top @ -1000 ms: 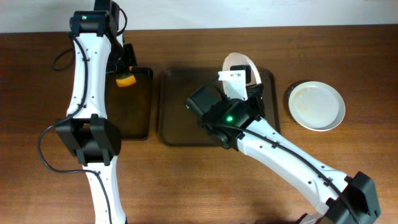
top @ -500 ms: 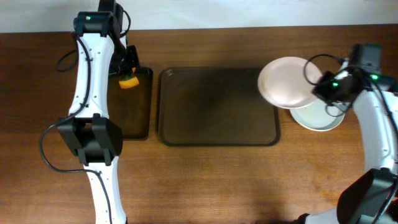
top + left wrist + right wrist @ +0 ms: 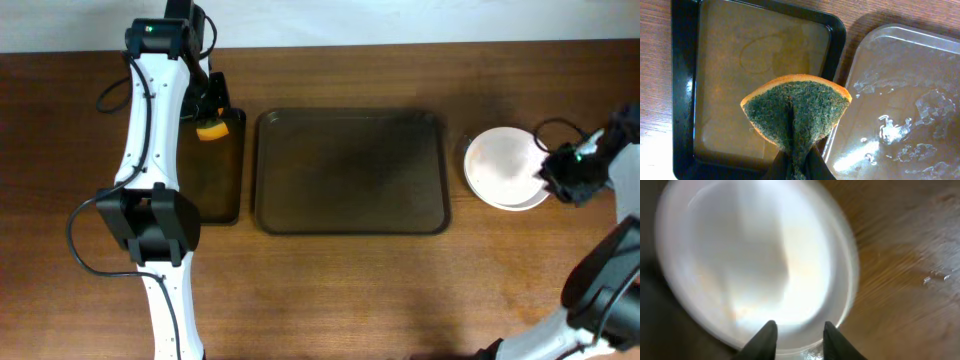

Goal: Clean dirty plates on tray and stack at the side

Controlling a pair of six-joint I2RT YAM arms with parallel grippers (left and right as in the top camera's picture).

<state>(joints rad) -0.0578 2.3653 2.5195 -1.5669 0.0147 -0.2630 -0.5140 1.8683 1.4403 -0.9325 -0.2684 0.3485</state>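
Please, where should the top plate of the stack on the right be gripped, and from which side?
Probably the top plate is best gripped by its rim at the right edge, coming in low from the right, near the open right gripper. It lies flat on the plate below, shallow and round, so only the thin rim gives a hold.
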